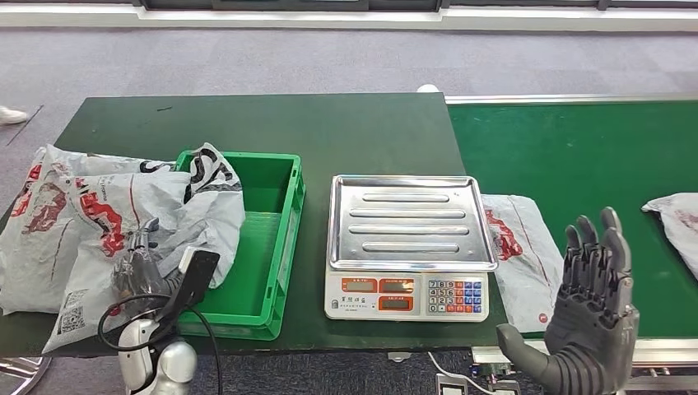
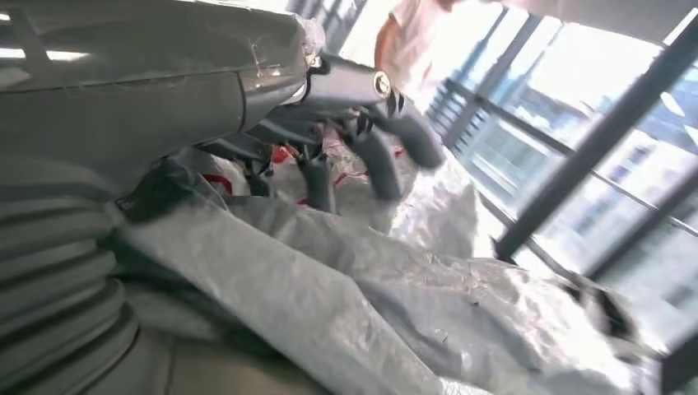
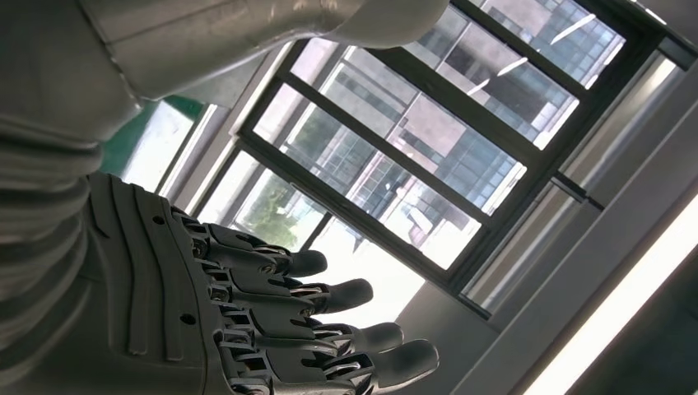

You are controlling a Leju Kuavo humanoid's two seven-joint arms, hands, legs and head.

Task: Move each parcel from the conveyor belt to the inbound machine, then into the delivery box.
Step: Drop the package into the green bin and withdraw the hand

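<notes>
Several grey-white parcels with red print (image 1: 90, 214) lie heaped at the table's left, and one drapes over the left wall of the green delivery box (image 1: 276, 239). My left hand (image 1: 140, 265) rests against that heap; in the left wrist view its fingers (image 2: 374, 152) are spread over the crumpled bag (image 2: 354, 280) without closing on it. The steel-topped scale (image 1: 407, 218) stands bare at the centre. One parcel (image 1: 518, 247) lies on the green conveyor belt (image 1: 576, 148) just right of the scale. My right hand (image 1: 594, 317) is raised, fingers apart (image 3: 329, 329), holding nothing.
Another parcel (image 1: 677, 222) lies at the belt's right edge. The dark green table (image 1: 272, 123) reaches far behind the box and scale. A black cable (image 1: 123, 317) loops by my left wrist. A person's shoe (image 1: 12, 115) is on the carpet at far left.
</notes>
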